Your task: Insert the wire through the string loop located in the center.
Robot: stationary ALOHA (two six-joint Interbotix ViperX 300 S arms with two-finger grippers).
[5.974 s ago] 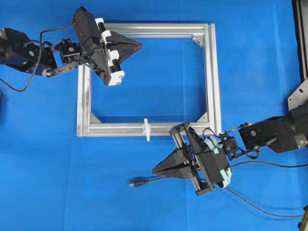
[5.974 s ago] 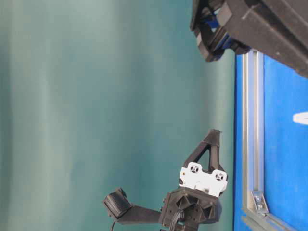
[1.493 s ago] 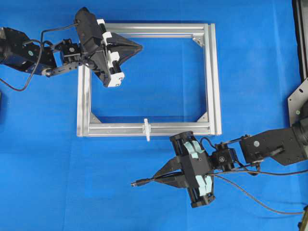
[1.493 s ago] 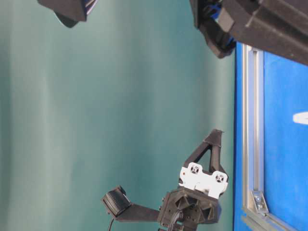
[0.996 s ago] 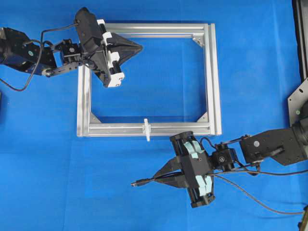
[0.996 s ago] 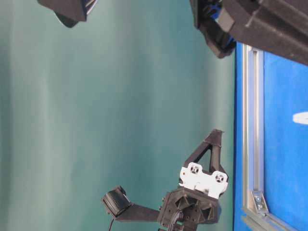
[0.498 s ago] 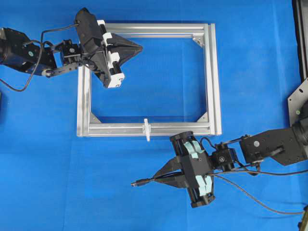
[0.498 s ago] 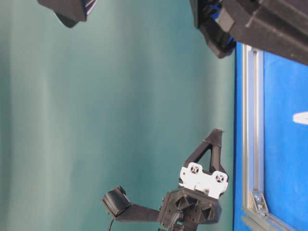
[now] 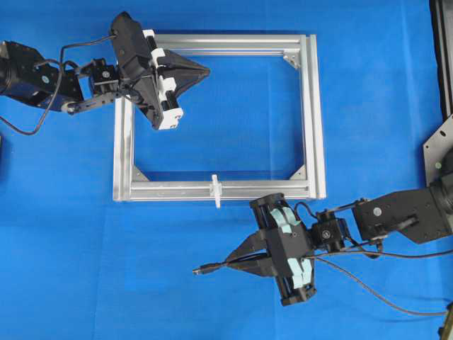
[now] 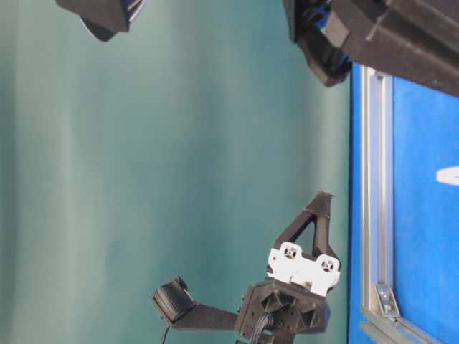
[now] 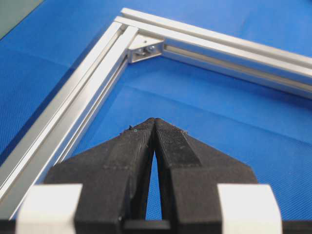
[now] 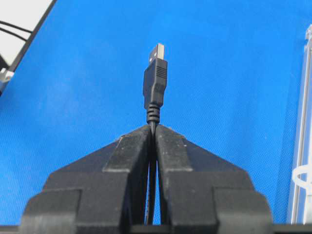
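Far left, overhead: left gripper [image 9: 202, 69] hanging over the far-left corner of the silver frame [image 9: 311, 113], tips aimed right toward the open middle. From the left wrist camera, left gripper [image 11: 154, 122] pinched fully together, pads meeting at the tip, nothing caught between them, only blue mat [image 11: 234, 131] beneath and the frame's corner bracket [image 11: 144, 48] beyond. Moving right along the near bar: the string loop [image 9: 216, 190], small and white, standing across that bar about at its middle, touched by nothing. Below and a little left of it, out on the mat [image 9: 106, 269], the plug end of the wire [image 9: 201, 270], dark and small, pointing left, near the loop but clearly apart from it and outside the frame. Right of the plug, the right gripper [image 9: 230, 264], tips aimed left, clamped tight on the wire just behind the plug. Confirmed from the right wrist camera: right gripper [image 12: 152, 127] squeezed onto the thin black cable, the wire [image 12: 155, 80] sticking straight out past the tips, metal USB end foremost, strain relief sitting just at the pads. At the right edge of that same view, a slice of the frame bar [image 12: 298, 161] and a pale curve of the string loop [image 12: 303, 176], off to the side of the plug, not in line with it. Further right overhead, slack cable trailing away across the mat toward the right edge. In the sideways table-level view, left gripper [image 10: 320, 197] seen raised clear of the frame [image 10: 376, 186].
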